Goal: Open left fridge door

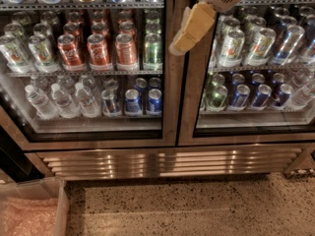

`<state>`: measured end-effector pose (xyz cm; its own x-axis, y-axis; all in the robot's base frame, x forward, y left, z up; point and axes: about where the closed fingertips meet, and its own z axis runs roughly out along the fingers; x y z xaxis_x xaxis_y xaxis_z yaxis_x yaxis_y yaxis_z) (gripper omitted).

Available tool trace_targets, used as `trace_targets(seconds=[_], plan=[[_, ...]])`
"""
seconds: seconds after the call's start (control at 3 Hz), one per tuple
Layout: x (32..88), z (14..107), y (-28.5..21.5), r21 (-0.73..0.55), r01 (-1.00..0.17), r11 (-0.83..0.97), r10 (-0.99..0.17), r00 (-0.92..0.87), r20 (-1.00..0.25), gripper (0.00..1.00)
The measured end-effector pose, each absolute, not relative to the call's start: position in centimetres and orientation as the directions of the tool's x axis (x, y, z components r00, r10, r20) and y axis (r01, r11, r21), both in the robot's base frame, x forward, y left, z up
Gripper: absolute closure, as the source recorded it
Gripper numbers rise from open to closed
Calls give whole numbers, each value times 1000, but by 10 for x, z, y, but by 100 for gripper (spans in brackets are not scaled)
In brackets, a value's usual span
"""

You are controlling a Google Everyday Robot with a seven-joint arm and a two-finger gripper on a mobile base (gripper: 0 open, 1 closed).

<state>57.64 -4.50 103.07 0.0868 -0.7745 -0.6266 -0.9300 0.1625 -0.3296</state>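
Note:
The left fridge door is a tall glass pane in a brushed-steel frame, and it stands shut. Red cola cans and clear water bottles show through its glass. My gripper hangs down from the top of the view on a white wrist. Its tan tip sits in front of the steel strip where the two doors meet, at the left door's right edge. I cannot tell whether it touches the frame.
The matching right glass door shows green-white and blue cans and is shut. A steel louvred grille runs below both doors. A clear plastic bin stands at the lower left on the speckled floor.

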Motion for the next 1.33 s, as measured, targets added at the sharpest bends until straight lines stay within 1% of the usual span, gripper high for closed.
trace_targets(seconds=[0.33,0.67,1.33], plan=[[577,1031,-49,-330,-930,163,-774,87,-627,0],[577,1031,-49,-330,-930,163,-774,87,-627,17],[577,1031,-49,-330,-930,162,-774,87,-627,62]])
